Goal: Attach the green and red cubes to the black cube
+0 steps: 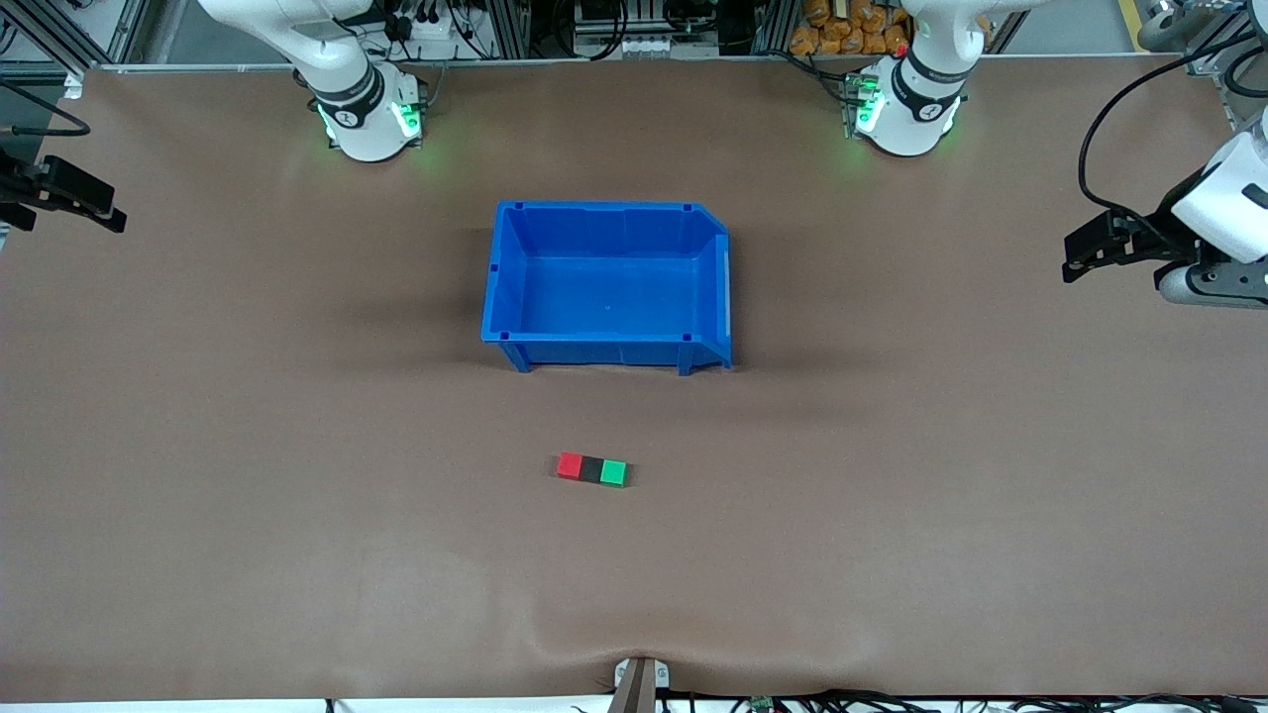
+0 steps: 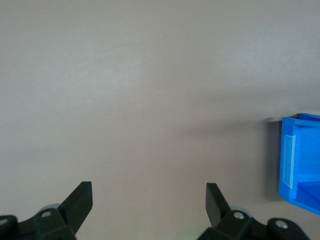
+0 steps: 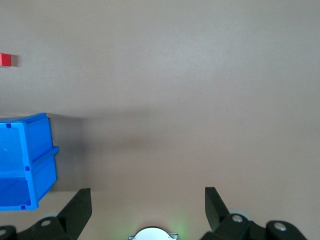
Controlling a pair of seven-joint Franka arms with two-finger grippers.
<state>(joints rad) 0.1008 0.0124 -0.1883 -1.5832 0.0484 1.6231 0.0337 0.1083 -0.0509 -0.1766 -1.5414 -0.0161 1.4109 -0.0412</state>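
Note:
The red cube (image 1: 569, 465), the black cube (image 1: 591, 469) and the green cube (image 1: 614, 473) lie touching in one row on the brown table, black in the middle, nearer to the front camera than the blue bin. The red cube (image 3: 5, 60) also shows at the edge of the right wrist view. My left gripper (image 1: 1072, 257) hangs open and empty over the left arm's end of the table, far from the cubes. My right gripper (image 1: 84, 206) hangs open and empty over the right arm's end. In the wrist views the left gripper (image 2: 149, 197) has only bare table between its fingers, and the right gripper bare table and part of a white arm base.
An empty blue bin (image 1: 505, 297) stands mid-table between the arm bases and the cubes; its corner shows in the left wrist view (image 2: 300, 160) and its wall in the right wrist view (image 3: 30, 165). A bracket (image 1: 636, 681) sits at the table's front edge.

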